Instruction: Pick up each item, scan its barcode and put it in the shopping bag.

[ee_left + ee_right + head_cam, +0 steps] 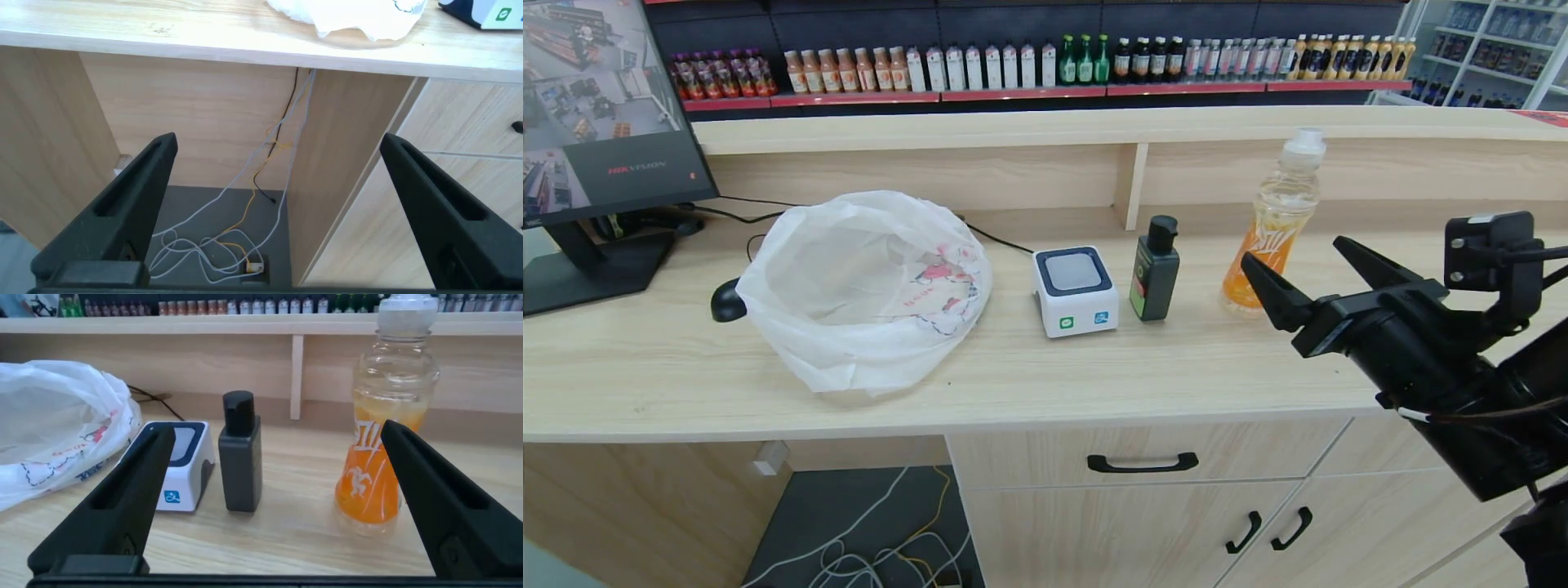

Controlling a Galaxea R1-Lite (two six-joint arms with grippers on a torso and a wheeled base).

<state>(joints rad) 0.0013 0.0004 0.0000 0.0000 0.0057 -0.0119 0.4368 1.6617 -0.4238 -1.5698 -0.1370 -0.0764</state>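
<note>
The right gripper [1293, 253] hangs over the front right of the counter [1094, 384], fingers spread wide and empty, aimed more at the dark pump bottle than at the orange drink bottle [1278, 216]. The drink bottle stands upright near the back ledge, at the right end of the row. Near it, to the left, stands the dark pump bottle [1154, 273], and just beside that the white barcode scanner [1075, 290], window facing up. The shopping bag [866, 286] lies open-mouthed on the counter, well to the left of the scanner; neither bottle is in it yet. The left gripper [279, 143] is also spread and empty, held low, facing the open space under the counter where cables [221, 245] lie.

The step in hand looks like the first pick, probably the pump bottle. To do it well, the fingers should come in level and straddle the bottle's lower, labelled body rather than the narrow neck. They should be centred so neither finger nudges it first, since it is tall and could tip. The approach should keep clear of the drink bottle, and the grip should leave the barcode uncovered for the scanner
</note>
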